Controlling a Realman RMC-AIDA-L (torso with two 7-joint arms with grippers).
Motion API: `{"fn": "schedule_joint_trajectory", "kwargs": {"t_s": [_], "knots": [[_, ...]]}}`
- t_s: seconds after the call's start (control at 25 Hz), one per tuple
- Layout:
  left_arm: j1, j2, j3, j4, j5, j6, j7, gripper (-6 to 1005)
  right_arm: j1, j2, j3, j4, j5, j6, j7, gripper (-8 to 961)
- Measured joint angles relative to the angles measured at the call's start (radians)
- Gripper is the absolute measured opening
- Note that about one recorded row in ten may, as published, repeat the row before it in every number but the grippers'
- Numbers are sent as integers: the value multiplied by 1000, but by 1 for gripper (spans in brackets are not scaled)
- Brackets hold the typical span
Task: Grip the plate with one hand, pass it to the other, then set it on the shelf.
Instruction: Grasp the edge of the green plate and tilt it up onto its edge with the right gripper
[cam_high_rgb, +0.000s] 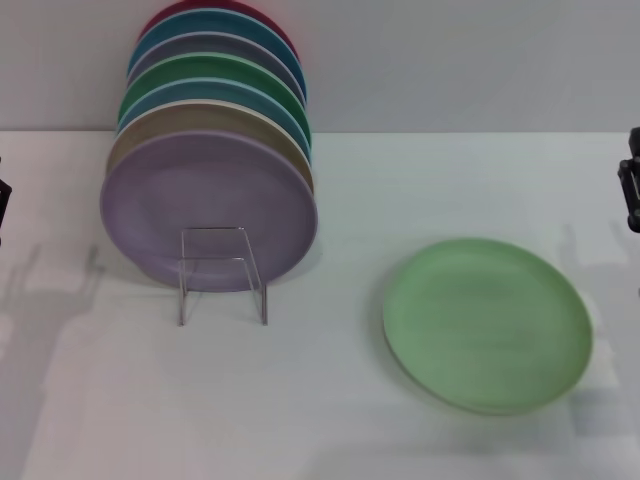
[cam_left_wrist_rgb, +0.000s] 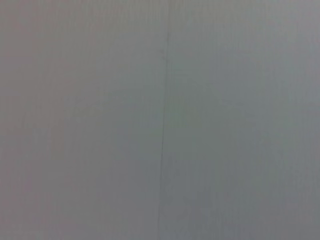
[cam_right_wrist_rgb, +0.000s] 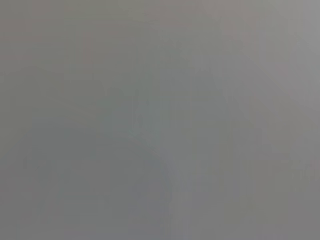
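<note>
Nearest item: round, shallow, matte pastel-green plate (cam_high_rgb: 487, 325), lying flat on white table (cam_high_rgb: 330, 420), right of centre, untouched. Small metal wire shelf (cam_high_rgb: 222, 274), left of centre, well apart from it, holds upright row of coloured plates, lilac-purple plate (cam_high_rgb: 208, 208) foremost. Left gripper (cam_high_rgb: 3, 205) at left edge, right gripper (cam_high_rgb: 630, 190) at right edge; left one open, right one open too, though how far cannot be told.

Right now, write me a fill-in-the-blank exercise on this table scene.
1. The light green plate lies ____ on the table.
2. The front plate in the rack is coloured ____.
3. The light green plate lies nearer the robot's ____ gripper.

Missing words: flat; lilac; right
</note>
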Motion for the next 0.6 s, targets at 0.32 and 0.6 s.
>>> {"fn": "schedule_joint_trajectory", "kwargs": {"t_s": [0.32, 0.6], "knots": [[-4, 0, 0, 7, 0, -1, 0, 725, -2, -5, 31, 126, 0, 100, -39, 621], [0, 1, 0, 8, 0, -1, 0, 725, -27, -8, 145, 359, 1, 343, -182, 621]]}}
